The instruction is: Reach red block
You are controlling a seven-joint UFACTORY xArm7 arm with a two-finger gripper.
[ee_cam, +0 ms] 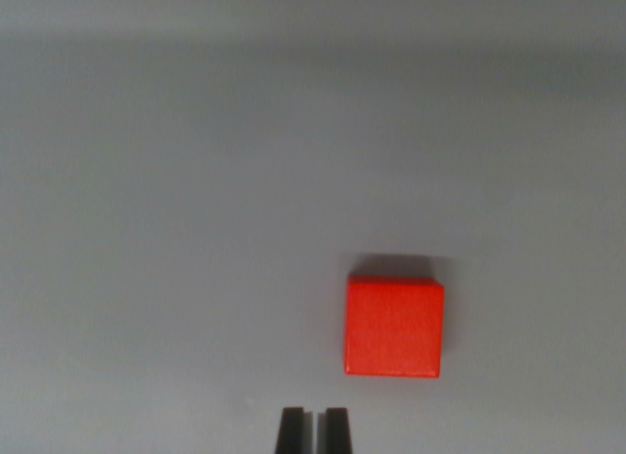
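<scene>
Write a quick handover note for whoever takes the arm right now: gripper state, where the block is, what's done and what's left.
Gripper: fingertips nearly together at the bottom edge of the wrist view, holding nothing.
Red block: flat on the grey surface, above the fingertips and towards the wrist view's right, apart from them.
Done: block is in view.
Left: shift towards the wrist view's right and close the gap to the block.

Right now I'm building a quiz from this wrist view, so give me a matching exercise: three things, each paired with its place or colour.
Things:
1. red block
2. gripper
3. grey surface

Descriptions:
A. fills the whole background
B. dark, at the bottom edge, fingertips nearly together
C. right of centre, casting a shadow on its far side

Pairs: 1-C, 2-B, 3-A
</scene>
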